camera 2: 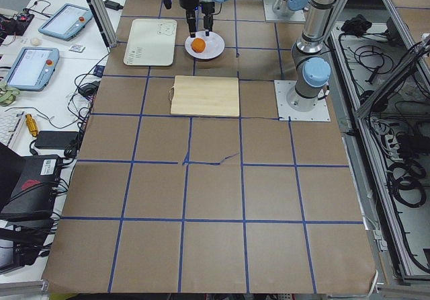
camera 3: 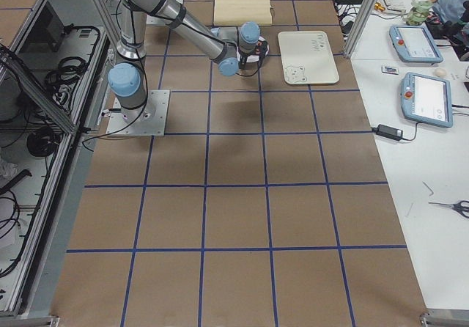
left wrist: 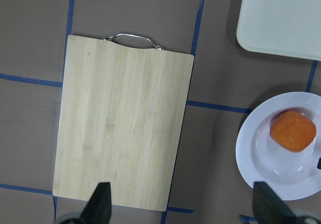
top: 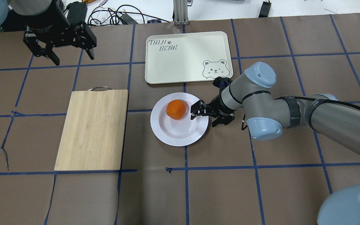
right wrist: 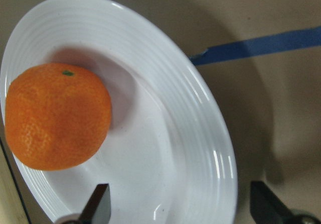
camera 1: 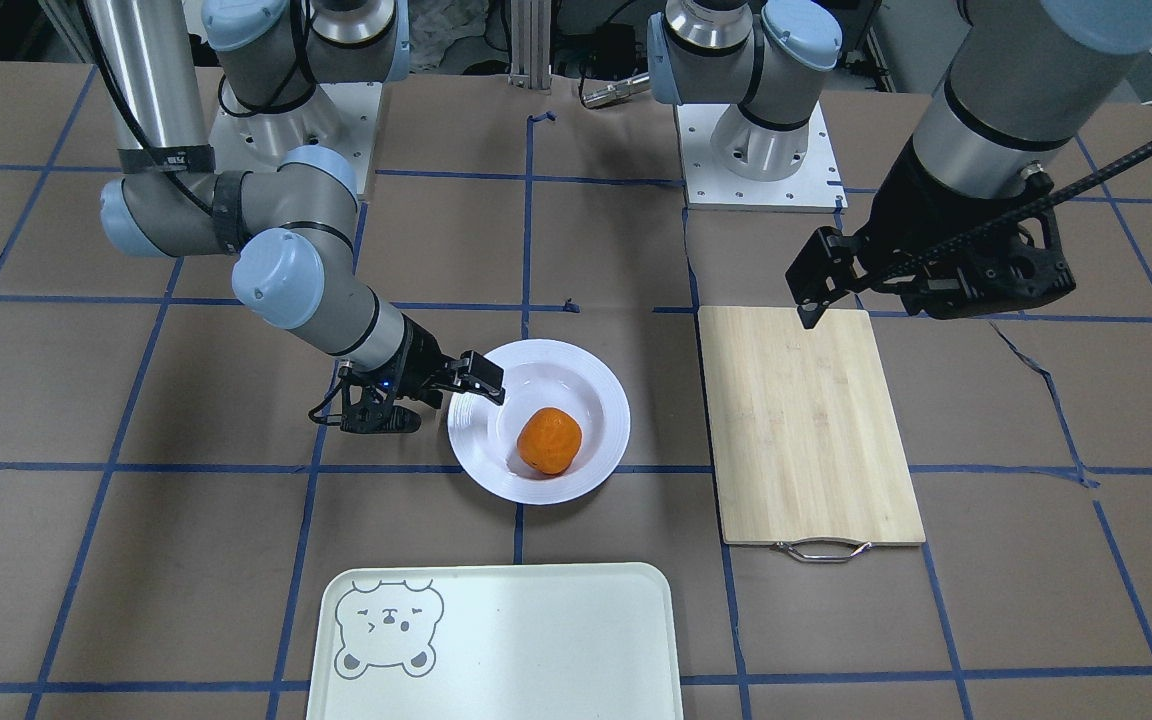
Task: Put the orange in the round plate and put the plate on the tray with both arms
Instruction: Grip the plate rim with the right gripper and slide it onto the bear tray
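The orange [camera 1: 549,440] lies in the sunken centre of the round white plate [camera 1: 606,400], on the side toward the tray [camera 1: 556,640]. My right gripper [top: 203,117] is low at the plate's rim and open. In the right wrist view its fingers [right wrist: 100,206] stand one over the plate [right wrist: 200,118] and one outside it, with the orange [right wrist: 55,116] just ahead. My left gripper [top: 72,57] hangs high and open, holding nothing. In the left wrist view it looks down on the plate [left wrist: 248,148] and the orange [left wrist: 293,131]. The tray [top: 186,53] holds nothing.
A bamboo cutting board [top: 92,128] with a metal handle lies flat on the robot's left of the plate. Brown paper with blue tape lines covers the table. The arm bases stand at the robot's edge, and cables and tablets lie beyond the far edge.
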{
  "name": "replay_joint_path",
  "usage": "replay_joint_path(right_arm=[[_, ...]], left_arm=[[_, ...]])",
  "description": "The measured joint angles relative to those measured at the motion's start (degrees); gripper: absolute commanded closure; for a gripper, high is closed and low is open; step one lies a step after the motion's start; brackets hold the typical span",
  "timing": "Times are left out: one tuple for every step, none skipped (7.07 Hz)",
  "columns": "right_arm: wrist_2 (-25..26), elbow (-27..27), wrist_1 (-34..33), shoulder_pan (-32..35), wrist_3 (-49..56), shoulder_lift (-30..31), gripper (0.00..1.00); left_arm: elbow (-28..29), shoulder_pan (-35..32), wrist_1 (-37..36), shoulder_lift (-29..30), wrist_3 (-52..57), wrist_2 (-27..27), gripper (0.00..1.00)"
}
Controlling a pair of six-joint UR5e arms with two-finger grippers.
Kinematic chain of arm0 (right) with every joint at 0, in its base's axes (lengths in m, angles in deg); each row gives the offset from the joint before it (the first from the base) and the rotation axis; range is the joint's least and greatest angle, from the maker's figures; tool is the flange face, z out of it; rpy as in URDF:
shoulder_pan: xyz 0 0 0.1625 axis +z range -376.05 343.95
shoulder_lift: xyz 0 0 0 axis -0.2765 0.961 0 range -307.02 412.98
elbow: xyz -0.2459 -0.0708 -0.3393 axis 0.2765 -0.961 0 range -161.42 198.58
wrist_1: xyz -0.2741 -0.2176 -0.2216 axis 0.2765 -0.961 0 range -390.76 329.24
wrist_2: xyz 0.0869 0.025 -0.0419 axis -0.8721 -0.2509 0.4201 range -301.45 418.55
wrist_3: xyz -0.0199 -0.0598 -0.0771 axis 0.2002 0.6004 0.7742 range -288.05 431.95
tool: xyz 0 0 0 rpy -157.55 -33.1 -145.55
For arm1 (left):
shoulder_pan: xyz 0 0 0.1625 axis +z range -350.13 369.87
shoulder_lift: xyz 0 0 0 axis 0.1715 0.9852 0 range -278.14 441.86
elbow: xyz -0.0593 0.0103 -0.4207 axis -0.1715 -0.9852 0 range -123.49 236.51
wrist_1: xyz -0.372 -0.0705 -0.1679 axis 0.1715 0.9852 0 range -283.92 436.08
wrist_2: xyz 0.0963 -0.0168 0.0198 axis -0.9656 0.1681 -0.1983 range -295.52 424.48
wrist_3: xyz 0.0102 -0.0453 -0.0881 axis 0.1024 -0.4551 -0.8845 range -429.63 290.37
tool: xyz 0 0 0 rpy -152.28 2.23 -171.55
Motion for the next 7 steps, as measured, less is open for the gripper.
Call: replay_joint_path(right_arm=[[-0.2,0.2,-0.3,0.2,-0.2,-0.4,0.19],[-0.3,0.3,-0.6,0.5,-0.3,-0.8,0.32],[-0.3,0.4,-0.9,0.8,-0.4,-1.3,0.43],[-0.3,0.4,-1.0,1.0,-0.5,-1.7,0.63],[-0.3,0.5,-1.0,1.1,-0.5,-1.9,0.85],[-0.2,0.6,-0.8,1.1,-0.6,-1.9,0.98],[-0.1,0.5,-0.8,1.1,-0.8,-2.0,1.0]], left_arm=[[-0.6,0.2,0.0,-0.2,0.9,0.0,0.0],[-0.8,0.4,0.0,-0.5,1.7,-0.1,0.0],[-0.8,0.7,0.1,-0.7,2.1,-0.1,0.0],[-0.9,0.9,0.1,-0.8,2.3,-0.1,0.0],[-0.9,0.9,0.0,-0.8,2.3,-0.1,0.0],[-0.8,1.0,0.0,-0.9,2.3,0.0,0.0],[-0.8,1.1,0.0,-0.9,2.3,0.0,0.0]])
